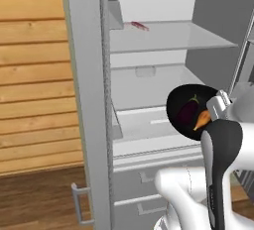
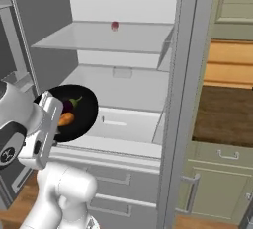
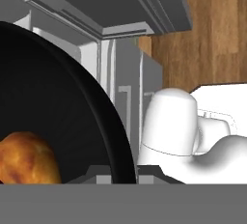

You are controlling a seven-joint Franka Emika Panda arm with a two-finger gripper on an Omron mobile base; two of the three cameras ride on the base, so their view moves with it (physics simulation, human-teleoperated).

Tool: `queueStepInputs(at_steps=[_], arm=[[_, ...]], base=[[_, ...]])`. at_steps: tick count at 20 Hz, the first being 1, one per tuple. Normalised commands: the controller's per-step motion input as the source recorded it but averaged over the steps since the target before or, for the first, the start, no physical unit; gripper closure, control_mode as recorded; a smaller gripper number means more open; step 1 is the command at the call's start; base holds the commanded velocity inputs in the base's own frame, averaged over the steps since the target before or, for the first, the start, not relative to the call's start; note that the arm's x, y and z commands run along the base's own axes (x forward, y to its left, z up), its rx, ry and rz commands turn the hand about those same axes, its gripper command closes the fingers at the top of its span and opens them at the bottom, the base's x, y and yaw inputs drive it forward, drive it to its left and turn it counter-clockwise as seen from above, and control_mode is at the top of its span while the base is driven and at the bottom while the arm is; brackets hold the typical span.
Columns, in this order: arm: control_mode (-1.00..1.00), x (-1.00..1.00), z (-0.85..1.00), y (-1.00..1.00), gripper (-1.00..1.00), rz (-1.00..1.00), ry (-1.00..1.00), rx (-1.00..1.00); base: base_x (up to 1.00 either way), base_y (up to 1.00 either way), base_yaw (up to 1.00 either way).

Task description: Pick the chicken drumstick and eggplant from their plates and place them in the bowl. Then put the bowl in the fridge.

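Observation:
The fridge [image 1: 163, 35] [image 2: 113, 38] stands open, showing pale grey shelves and drawers. In front of its middle shelf my gripper [image 1: 212, 116] [image 2: 52, 124] [image 3: 113, 172] is shut on the rim of the black bowl [image 1: 178, 100] [image 2: 85, 117] [image 3: 58, 102]. The bowl hangs in the air, tipped towards the cameras. Inside it lie the dark purple eggplant [image 1: 187, 112] [image 2: 69, 105] and the orange-brown chicken drumstick [image 1: 202, 121] [image 2: 66, 119] [image 3: 26, 158], side by side near the gripped rim. The plates are out of view.
A thin red strip of food [image 1: 139, 25] [image 2: 114, 25] lies on the upper shelf. The fridge door [image 1: 84, 75] stands open at the left, its handle [image 1: 77, 204] low. Green cabinets [image 2: 222, 183] stand to the right, and a wooden wall [image 1: 34, 75] to the left.

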Motion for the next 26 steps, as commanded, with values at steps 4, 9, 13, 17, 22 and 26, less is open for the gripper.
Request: queueStepInputs(at_steps=[4, 9, 13, 17, 22, 26], arm=[[1.0, 0.0, 0.0, 0.0, 1.0, 0.0, 0.0, 0.0], [1.0, 0.0, 0.0, 0.0, 1.0, 0.0, 0.0, 0.0], [1.0, 0.0, 0.0, 0.0, 1.0, 0.0, 0.0, 0.0], [1.0, 0.0, 0.0, 0.0, 1.0, 0.0, 0.0, 0.0], [1.0, 0.0, 0.0, 0.0, 1.0, 0.0, 0.0, 0.0], [1.0, 0.0, 0.0, 0.0, 1.0, 0.0, 0.0, 0.0]], base=[[0.54, -0.31, -0.01], [0.69, -0.31, 0.0], [0.1, -0.02, 0.0], [0.08, 0.0, 0.0], [0.41, 0.0, 0.01], [0.49, 0.0, 0.0]])
